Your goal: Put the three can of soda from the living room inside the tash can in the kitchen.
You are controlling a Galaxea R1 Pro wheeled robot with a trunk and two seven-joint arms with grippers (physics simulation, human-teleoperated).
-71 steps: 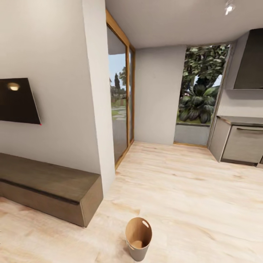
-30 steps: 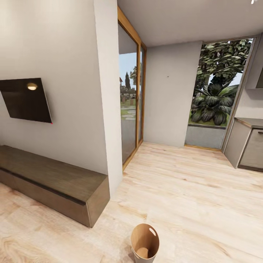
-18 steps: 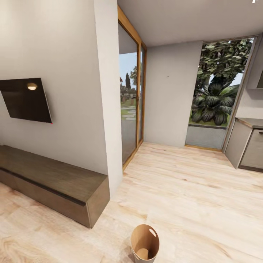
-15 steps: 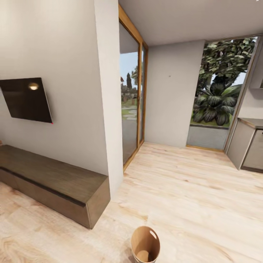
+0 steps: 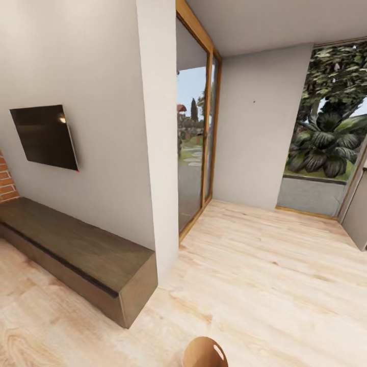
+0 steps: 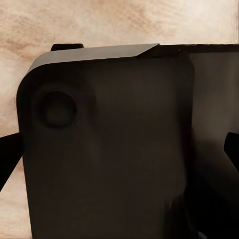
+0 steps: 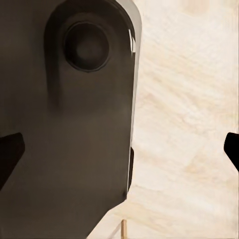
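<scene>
The tash can (image 5: 205, 354) stands on the plank floor at the bottom edge of the head view, and just its rounded orange-brown rim with a handle slot shows. The cans of soda are out of view. In the left wrist view, my left gripper (image 6: 119, 154) points down at a dark part of the robot's body, its dark fingertips (image 6: 7, 160) far apart at the picture's sides. My right gripper (image 7: 122, 149) is likewise spread wide over the floor, with nothing between its fingertips (image 7: 232, 149).
A long low wooden bench (image 5: 81, 250) runs along the left wall under a wall TV (image 5: 45, 136), with red brick (image 5: 6, 179) at the far left. A wall end (image 5: 160, 153) juts out beside wood-framed glass doors (image 5: 196, 148). A grey cabinet (image 5: 358, 216) is at the right edge.
The camera has turned left and moved forward. The bin has slid to the bottom edge, the brick has come into view, and the kitchen cabinets have slipped off to the right.
</scene>
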